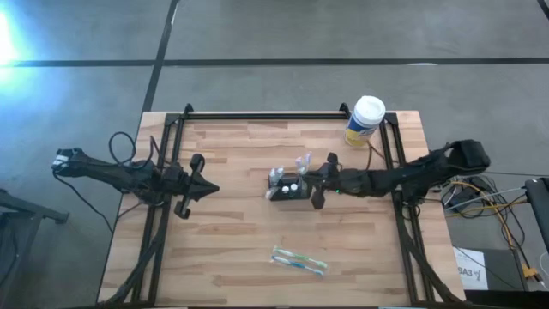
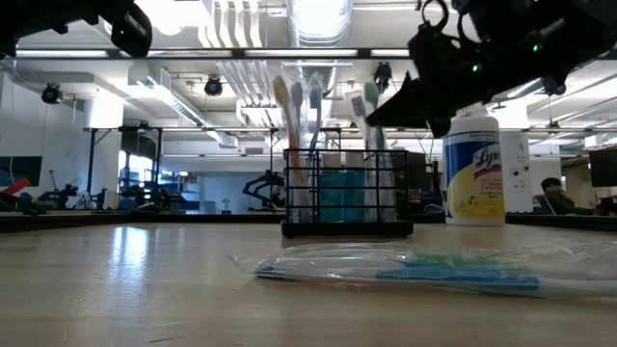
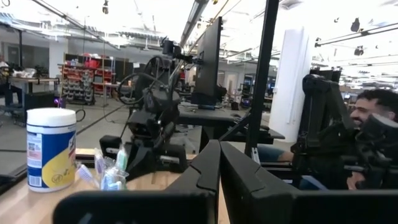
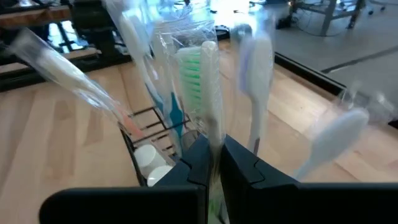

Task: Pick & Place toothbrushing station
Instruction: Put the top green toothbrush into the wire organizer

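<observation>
Only our right wrist view shows the right gripper (image 4: 214, 163) pinched on a wrapped toothbrush (image 4: 207, 93) in the wire-mesh toothbrushing station (image 1: 289, 188) — our left gripper (image 1: 206, 189) waits, fingers together.

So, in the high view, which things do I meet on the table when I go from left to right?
Left claw → packaged toothbrush, lying nearer the front edge → caddy → right claw, shut on a wrapped toothbrush in the caddy → canister, at the back edge.

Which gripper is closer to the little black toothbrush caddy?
The right gripper, shut on a wrapped toothbrush standing in the caddy. The left gripper waits well off to the caddy's left.
</observation>
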Robot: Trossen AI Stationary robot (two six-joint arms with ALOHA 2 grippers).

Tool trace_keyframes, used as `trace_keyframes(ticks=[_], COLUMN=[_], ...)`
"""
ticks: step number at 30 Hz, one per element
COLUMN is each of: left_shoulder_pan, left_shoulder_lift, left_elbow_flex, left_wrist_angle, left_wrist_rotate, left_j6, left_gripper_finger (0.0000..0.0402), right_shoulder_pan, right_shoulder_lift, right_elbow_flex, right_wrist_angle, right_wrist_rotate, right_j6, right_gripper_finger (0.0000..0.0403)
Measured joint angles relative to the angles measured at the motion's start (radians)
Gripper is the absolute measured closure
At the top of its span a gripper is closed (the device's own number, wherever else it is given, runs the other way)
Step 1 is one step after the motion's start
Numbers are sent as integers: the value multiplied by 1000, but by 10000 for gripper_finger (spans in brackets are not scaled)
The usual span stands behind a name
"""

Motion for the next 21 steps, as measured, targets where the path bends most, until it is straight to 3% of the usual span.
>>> trace_keyframes(ticks=[8, 21], left_shoulder_pan=[0, 0], left_shoulder_lift=[4, 9], left_elbow_flex=[0, -1], left_wrist_angle=[0, 0], left_wrist_rotate=[1, 2], left_j6=[-5, -18], left_gripper_finger=[386, 385], right_shoulder_pan=[19, 59], right_shoulder_lift=[148, 68], right_elbow_flex=[2, -12], right_wrist_angle=[175, 156], right_wrist_rotate=[85, 84], right_j6=[-11, -77], right_gripper_finger=[390, 376])
